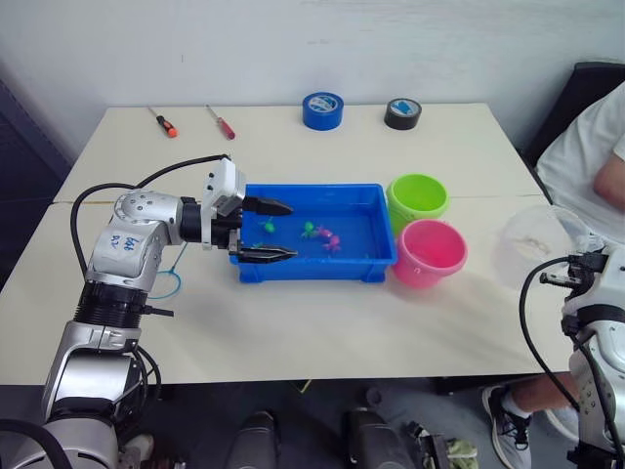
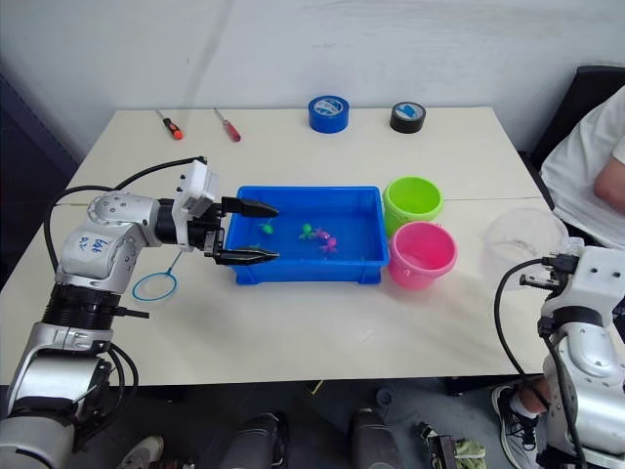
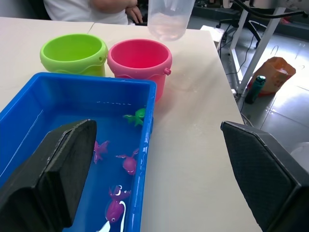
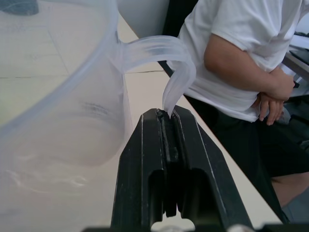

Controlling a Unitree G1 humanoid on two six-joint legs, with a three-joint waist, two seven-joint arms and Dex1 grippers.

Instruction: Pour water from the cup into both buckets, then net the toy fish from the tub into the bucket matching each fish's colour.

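My left gripper (image 1: 291,231) is open, with its fingers spread over the left end of the blue tub (image 1: 314,190). Small pink fish (image 1: 329,239) and green fish (image 1: 309,231) lie in the tub's water. The lime green bucket (image 1: 417,195) and the pink bucket (image 1: 430,249) stand right of the tub, touching it. The net (image 2: 155,285) lies on the table left of the tub, under my left arm. At the table's right edge my right gripper (image 4: 166,116) is shut on the handle of the clear cup (image 1: 535,239), which it holds upright above the table.
Two red-handled screwdrivers (image 1: 162,121) lie at the table's back left. A blue tape roll (image 1: 322,110) and a black tape roll (image 1: 402,113) sit at the back centre. A person in a white shirt (image 1: 596,147) sits close beyond the right edge.
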